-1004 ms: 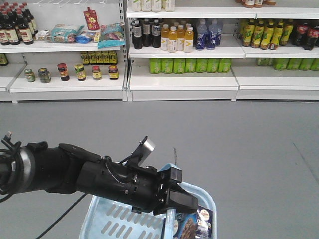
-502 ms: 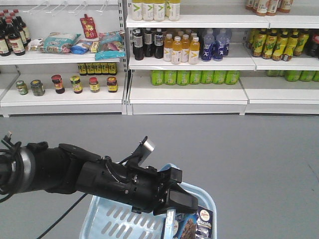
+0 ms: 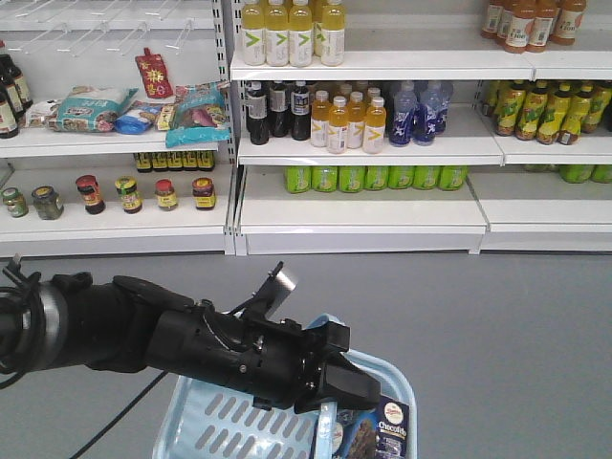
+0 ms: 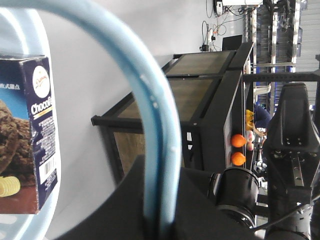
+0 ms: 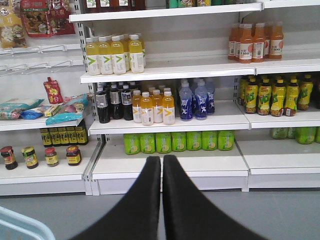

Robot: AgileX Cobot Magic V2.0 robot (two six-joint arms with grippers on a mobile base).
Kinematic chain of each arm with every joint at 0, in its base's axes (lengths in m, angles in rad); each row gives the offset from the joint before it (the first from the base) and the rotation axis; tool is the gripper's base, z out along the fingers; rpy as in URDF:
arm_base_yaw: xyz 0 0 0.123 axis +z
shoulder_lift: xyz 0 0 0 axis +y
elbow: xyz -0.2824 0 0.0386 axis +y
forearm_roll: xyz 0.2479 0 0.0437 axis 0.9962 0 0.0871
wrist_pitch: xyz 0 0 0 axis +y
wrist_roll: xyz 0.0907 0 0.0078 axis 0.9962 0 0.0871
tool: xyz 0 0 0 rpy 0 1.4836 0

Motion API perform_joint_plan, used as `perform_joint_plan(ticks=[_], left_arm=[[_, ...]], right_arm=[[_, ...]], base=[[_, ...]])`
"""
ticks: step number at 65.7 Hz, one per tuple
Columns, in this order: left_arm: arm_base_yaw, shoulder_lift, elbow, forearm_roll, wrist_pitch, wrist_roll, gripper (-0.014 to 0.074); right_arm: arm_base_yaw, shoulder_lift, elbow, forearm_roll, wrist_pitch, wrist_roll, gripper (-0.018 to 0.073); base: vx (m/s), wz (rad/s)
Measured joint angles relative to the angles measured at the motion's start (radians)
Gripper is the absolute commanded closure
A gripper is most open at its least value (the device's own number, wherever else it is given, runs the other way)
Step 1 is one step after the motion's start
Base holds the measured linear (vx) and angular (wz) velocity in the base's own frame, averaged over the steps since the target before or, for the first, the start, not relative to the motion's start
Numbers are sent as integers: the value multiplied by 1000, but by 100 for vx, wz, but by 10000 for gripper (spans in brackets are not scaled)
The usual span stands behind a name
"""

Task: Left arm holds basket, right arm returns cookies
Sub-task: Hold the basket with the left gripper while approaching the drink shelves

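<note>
Cookies upright in basket, left jaws clamped on its handle, right jaws pressed together, empty.

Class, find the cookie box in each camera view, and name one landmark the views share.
Front-facing: cookie box at the bottom, right of centre, in the basket.
Left wrist: at the left edge, mid-height.
Right wrist: not in view.
Shared landmark: the light blue basket.

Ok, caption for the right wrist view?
Right claw shut and empty, facing drink shelves; basket rim at lower left.
</note>
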Motion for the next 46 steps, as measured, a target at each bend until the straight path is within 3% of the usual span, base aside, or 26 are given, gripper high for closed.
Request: perform_joint_plan(ticks=[46], left_arm=[[0,0,1,0,-3,0,603]], right_arm=[[0,0,0,0,0,0,568]], base=[[35,-5]])
